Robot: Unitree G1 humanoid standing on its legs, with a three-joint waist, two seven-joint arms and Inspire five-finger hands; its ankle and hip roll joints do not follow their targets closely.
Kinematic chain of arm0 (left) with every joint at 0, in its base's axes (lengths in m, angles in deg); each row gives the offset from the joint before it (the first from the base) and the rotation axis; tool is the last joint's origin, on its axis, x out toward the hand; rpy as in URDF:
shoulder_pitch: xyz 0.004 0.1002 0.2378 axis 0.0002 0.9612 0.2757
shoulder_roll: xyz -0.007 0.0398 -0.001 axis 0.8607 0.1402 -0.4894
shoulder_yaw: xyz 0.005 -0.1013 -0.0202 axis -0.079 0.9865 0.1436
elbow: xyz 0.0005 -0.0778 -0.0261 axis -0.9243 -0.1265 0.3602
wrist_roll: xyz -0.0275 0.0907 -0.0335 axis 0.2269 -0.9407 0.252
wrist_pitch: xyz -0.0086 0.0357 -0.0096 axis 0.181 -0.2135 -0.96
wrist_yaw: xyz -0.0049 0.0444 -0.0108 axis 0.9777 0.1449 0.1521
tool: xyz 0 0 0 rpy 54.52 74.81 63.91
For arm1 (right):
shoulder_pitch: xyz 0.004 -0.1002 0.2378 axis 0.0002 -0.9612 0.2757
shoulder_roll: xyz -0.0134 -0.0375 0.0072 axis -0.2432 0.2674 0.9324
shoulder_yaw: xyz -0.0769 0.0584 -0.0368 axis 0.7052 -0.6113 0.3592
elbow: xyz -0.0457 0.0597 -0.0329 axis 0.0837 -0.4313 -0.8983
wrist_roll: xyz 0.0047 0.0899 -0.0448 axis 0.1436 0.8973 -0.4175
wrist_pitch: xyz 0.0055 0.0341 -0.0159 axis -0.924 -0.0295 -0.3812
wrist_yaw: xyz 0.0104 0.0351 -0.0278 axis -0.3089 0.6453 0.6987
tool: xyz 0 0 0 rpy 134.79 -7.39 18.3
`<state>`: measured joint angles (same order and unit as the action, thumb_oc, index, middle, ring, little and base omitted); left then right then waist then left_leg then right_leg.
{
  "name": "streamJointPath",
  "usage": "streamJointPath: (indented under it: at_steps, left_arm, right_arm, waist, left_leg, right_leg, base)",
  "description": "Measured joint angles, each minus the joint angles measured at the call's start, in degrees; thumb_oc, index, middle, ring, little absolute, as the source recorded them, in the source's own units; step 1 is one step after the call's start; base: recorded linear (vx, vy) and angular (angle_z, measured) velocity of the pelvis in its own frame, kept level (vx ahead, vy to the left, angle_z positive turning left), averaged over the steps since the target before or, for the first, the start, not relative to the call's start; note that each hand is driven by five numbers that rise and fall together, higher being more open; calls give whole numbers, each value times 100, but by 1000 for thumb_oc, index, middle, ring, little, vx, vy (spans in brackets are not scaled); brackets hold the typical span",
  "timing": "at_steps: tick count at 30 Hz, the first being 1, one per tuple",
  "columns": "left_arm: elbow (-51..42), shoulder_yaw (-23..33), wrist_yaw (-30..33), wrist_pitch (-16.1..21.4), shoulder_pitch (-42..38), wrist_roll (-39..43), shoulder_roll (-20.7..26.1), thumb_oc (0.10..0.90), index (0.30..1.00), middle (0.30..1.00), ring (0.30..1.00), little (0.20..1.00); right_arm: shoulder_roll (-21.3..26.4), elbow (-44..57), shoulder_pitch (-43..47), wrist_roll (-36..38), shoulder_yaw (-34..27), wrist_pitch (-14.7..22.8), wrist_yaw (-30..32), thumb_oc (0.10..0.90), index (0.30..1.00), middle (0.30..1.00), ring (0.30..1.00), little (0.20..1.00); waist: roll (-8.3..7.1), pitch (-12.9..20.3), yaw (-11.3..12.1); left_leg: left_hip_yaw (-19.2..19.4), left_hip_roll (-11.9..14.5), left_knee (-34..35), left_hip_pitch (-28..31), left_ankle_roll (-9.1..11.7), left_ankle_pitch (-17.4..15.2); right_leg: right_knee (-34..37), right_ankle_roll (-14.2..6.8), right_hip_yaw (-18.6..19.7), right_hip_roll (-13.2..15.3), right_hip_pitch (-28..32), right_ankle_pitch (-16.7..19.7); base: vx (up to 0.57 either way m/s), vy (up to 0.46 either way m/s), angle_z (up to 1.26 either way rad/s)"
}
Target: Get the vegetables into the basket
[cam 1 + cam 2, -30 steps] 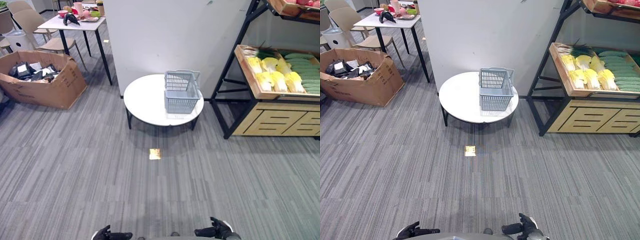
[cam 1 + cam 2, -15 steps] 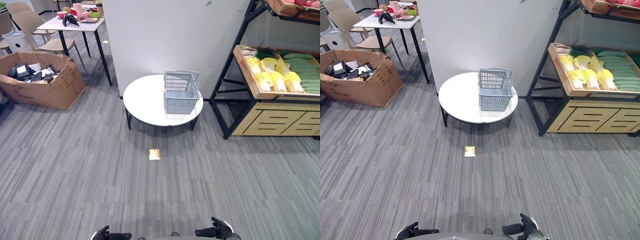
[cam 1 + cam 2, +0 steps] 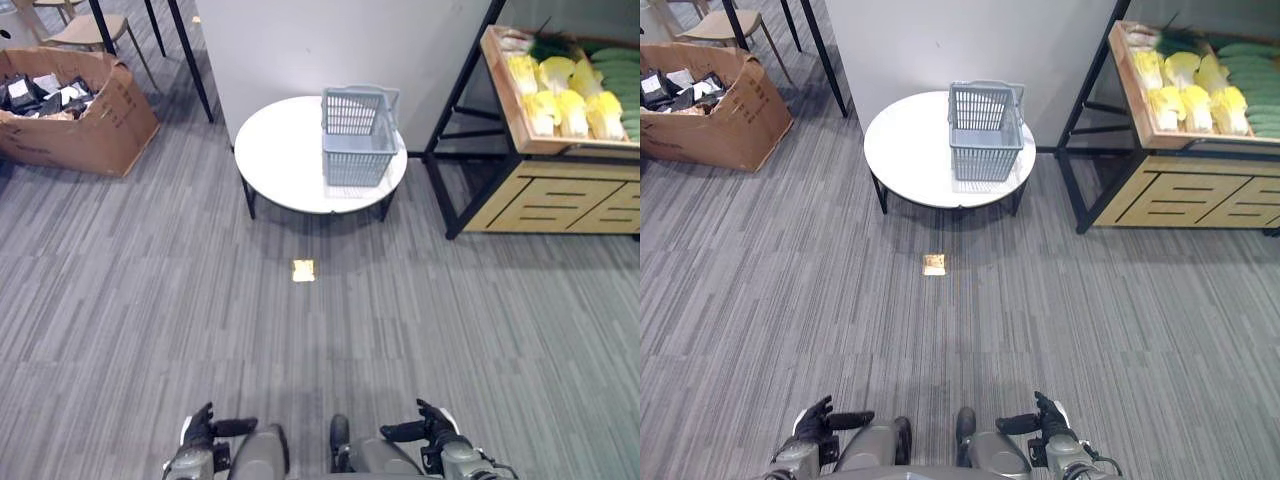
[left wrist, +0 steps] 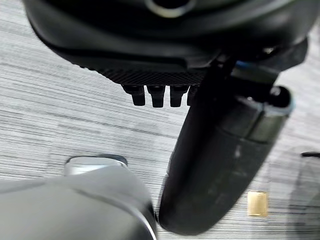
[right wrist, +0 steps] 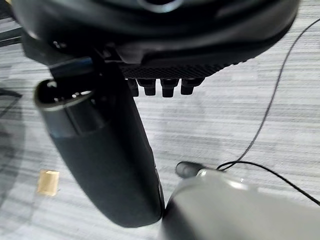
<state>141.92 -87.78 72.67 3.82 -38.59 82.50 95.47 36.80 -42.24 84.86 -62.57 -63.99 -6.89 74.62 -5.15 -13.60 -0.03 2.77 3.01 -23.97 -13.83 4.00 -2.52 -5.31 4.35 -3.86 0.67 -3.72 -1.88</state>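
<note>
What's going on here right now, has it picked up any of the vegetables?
Not yet. Both the left hand and the right hand hang low at the robot's sides, open and holding nothing. The grey basket stands on the round white table ahead, nothing visible in it. The vegetables lie on the wooden shelf to the right.

one basket [image 3: 360, 135], one round table [image 3: 285, 160]

No writing, label, number or sign can be read anywhere here. The cardboard box [image 3: 70, 120] by the wall bears no legible print, and the small yellowish square [image 3: 303, 270] on the carpet is too small to read.
</note>
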Motion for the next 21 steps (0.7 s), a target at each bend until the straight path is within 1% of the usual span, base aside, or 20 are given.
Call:
streamJointPath:
  at_steps: [2, 3, 4, 5, 6, 7, 8, 10, 11, 12, 13, 14, 15, 16, 17, 18, 19, 20, 21]
  left_arm:
    - [-5, -1, -7, 25, -9, 53, 5, 900, 1000, 1000, 1000, 1000]
    - [-4, -23, -9, 28, -9, 85, 3, 900, 1000, 1000, 1000, 1000]
    - [6, -68, -24, 47, -11, 89, -23, 900, 1000, 1000, 1000, 1000]
    - [12, -72, -24, 61, -26, 90, -57, 900, 1000, 1000, 1000, 1000]
    - [2, -67, -31, 69, -50, 94, -92, 900, 1000, 1000, 1000, 1000]
    - [-1, -56, -39, 71, -82, 95, -131, 900, 1000, 1000, 1000, 1000]
    - [-2, -55, -43, 73, -20, 97, -145, 900, 1000, 1000, 1000, 1000]
    - [16, 65, -57, 68, 130, 99, -230, 900, 1000, 1000, 1000, 1000]
    - [24, 66, -62, 58, 227, 92, -295, 900, 1000, 1000, 1000, 1000]
    - [21, 50, -106, 52, 211, 89, -263, 900, 1000, 1000, 1000, 1000]
    - [7, 56, -152, 51, 202, 88, -215, 900, 1000, 1000, 1000, 1000]
    - [10, 66, -181, 43, 170, 92, -210, 900, 1000, 1000, 1000, 1000]
    - [-28, 33, -243, 52, 193, 95, -214, 900, 1000, 1000, 1000, 1000]
    - [-76, -15, -292, 63, 148, 97, -159, 900, 1000, 1000, 1000, 1000]
    - [-134, -49, -380, 64, 77, 102, -122, 900, 1000, 1000, 1000, 1000]
    - [-165, -151, -429, 78, 46, 102, -106, 900, 1000, 1000, 1000, 1000]
    - [-195, -169, -474, 76, 16, 100, -71, 900, 1000, 1000, 1000, 1000]
    - [-203, -163, -520, 67, 7, 98, -59, 900, 1000, 1000, 1000, 1000]
    - [-206, -126, -537, 59, 13, 99, -52, 900, 1000, 1000, 1000, 1000]
  right_arm:
    - [14, 4, -3, 5, -1, -12, 16, 900, 1000, 1000, 1000, 1000]
    - [45, 40, -23, 5, -8, -15, 27, 900, 1000, 1000, 1000, 1000]
    - [98, 90, -36, 5, -5, -7, 41, 900, 1000, 1000, 1000, 1000]
    - [135, 56, -22, 5, -6, -16, 50, 900, 1000, 1000, 1000, 1000]
    - [178, 9, 8, 3, -7, -22, 52, 900, 1000, 1000, 1000, 1000]
    - [261, -63, -9, -15, -96, -69, 50, 900, 1000, 1000, 1000, 1000]
    - [281, -70, -29, -16, -114, -70, 50, 900, 1000, 1000, 1000, 1000]
    - [294, -89, -97, -17, -203, -53, 43, 900, 1000, 1000, 1000, 1000]
    - [356, -60, -184, -16, -175, -29, 46, 900, 1000, 1000, 1000, 1000]
    - [320, -50, -234, -18, -126, -28, 39, 900, 1000, 1000, 1000, 1000]
    - [258, -28, -260, -13, -127, -19, 37, 900, 1000, 1000, 1000, 1000]
    - [256, 28, -248, -15, -124, 12, 53, 900, 1000, 1000, 1000, 1000]
    - [244, 152, -206, -18, -118, 24, 79, 900, 1000, 1000, 1000, 1000]
    - [209, 185, -227, -20, -112, 50, 91, 900, 1000, 1000, 1000, 1000]
    - [167, 172, -163, -20, -124, 43, 114, 900, 1000, 1000, 1000, 1000]
    - [146, 179, -88, -24, -126, 4, 116, 900, 1000, 1000, 1000, 1000]
    - [127, 257, -51, -32, -103, 11, 114, 900, 1000, 1000, 1000, 1000]
    - [89, 277, -50, -56, -100, 11, 98, 900, 1000, 1000, 1000, 1000]
    - [19, 285, -48, -99, -97, -22, 105, 900, 1000, 1000, 1000, 1000]
  waist:
    - [12, -2, 8]
    - [66, -24, -15]
    - [141, -48, 6]
    - [194, -50, 33]
    - [250, -81, 53]
    - [359, -149, 114]
    - [407, -131, 152]
    - [517, -84, 197]
    - [628, 49, 163]
    - [543, 84, 142]
    - [446, 123, 74]
    - [421, 129, 15]
    - [411, 166, -15]
    - [351, 208, -23]
    - [284, 210, 36]
    - [274, 217, 46]
    - [265, 224, 36]
    - [237, 241, 67]
    - [191, 264, 101]
  left_leg:
    - [48, 214, 767, 45, -25, 182]
    - [94, 371, 1244, 71, 23, 337]
    - [93, 554, 1990, 111, 172, 555]
    - [73, 622, 2399, 108, 326, 682]
    - [47, 638, 2686, 107, 434, 773]
    - [-74, 689, 2763, 96, 439, 920]
    - [-75, 696, 2737, 162, 431, 936]
    - [51, 650, 2623, 464, 246, 888]
    - [163, 591, 2656, 642, 217, 1131]
    - [317, 427, 2619, 680, 90, 1153]
    - [493, 250, 2630, 741, -112, 1098]
    - [710, 117, 2671, 912, -257, 974]
    - [938, 41, 2665, 1047, -382, 864]
    - [959, -29, 2569, 1028, -439, 757]
    - [1088, -79, 2508, 1042, -556, 593]
    - [1190, -95, 2495, 1070, -556, 589]
    - [1193, -133, 2476, 1110, -653, 508]
    - [1212, -175, 2481, 1176, -755, 433]
    - [1276, -235, 2483, 1262, -750, 400]
  right_leg:
    - [65, 20, -6, -20, 16, 13]
    - [117, 8, -6, -51, 64, 7]
    - [173, -54, 29, -85, 95, 42]
    - [244, -113, 42, -95, 114, 83]
    - [323, -140, 59, -101, 168, 101]
    - [443, -115, 239, -102, 353, 118]
    - [455, -105, 369, -96, 414, 125]
    - [457, -285, 619, -20, 566, 21]
    - [446, -425, 738, 58, 567, -73]
    - [387, -430, 833, 246, 549, -133]
    - [234, -529, 828, 435, 498, -83]
    - [-150, -642, 801, 564, 336, -4]
    - [-848, -659, 708, 673, 18, -57]
    - [-1017, -662, 654, 749, -56, -50]
    - [-1526, -715, 539, 830, -339, -27]
    - [-2087, -735, 198, 969, -597, -98]
    - [-2486, -730, -46, 1070, -709, -91]
    - [-2598, -711, -227, 1172, -707, 136]
    - [-2619, -755, -448, 1307, -676, 221]
  base:
    - [232, 162, -3]
    - [307, 211, 7]
    - [309, 211, 11]
    - [315, 198, 6]
    - [300, 238, -10]
    - [372, 329, -27]
    - [266, 260, -48]
    - [149, 197, -79]
    - [220, 296, -88]
    - [251, 353, -73]
    - [180, 279, -64]
    - [241, 472, -81]
    - [136, 303, -65]
    - [205, 416, -56]
    - [121, 189, -32]
    - [196, 275, -31]
    - [209, 212, -14]
    - [252, 199, -14]
    - [332, 148, -34]
